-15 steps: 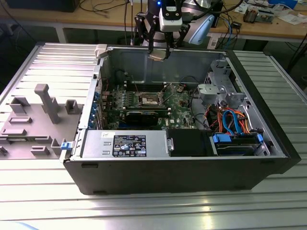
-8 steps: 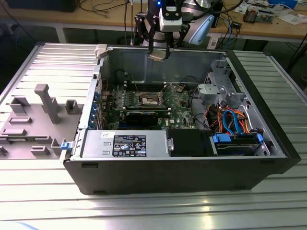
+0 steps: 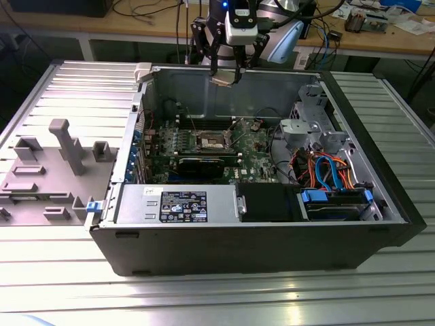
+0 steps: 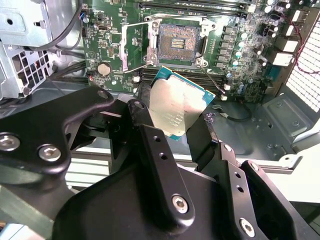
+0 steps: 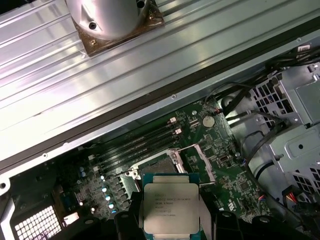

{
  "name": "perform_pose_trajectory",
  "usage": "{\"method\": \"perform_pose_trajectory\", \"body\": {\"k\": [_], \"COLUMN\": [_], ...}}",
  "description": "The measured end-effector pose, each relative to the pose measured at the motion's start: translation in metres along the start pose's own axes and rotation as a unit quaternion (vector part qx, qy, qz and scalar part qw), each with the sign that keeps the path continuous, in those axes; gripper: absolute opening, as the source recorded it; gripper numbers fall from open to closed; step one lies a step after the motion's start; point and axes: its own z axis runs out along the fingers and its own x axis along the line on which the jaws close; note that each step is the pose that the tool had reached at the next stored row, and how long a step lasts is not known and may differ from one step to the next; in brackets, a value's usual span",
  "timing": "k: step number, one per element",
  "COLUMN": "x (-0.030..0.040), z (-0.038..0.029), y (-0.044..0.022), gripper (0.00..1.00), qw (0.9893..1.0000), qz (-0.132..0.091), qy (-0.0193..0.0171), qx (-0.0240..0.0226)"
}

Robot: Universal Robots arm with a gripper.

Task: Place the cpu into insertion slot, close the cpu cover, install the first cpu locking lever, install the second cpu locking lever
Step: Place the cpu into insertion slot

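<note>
My gripper hangs high over the back wall of the open computer case, shut on the cpu. Both wrist views show the cpu as a flat square chip with a silvery top, clamped on two sides by the black fingers. The insertion slot lies bare on the green motherboard, well below the chip. The cpu cover stands swung open beside the slot.
The case rests on a ribbed metal table. Inside are a power supply, a drive cage and orange and blue cables. A grey fixture stands at the exterior view's left.
</note>
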Motion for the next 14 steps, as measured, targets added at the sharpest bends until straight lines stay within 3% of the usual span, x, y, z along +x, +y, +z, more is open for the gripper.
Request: {"method": "perform_pose_trajectory", "body": {"k": [14], "x": [0.0000], "z": [0.0000], "y": [0.0000], "gripper": [0.53], "qw": [1.0000], "qz": [0.007], "qy": [-0.0007], "qx": [-0.0002]}}
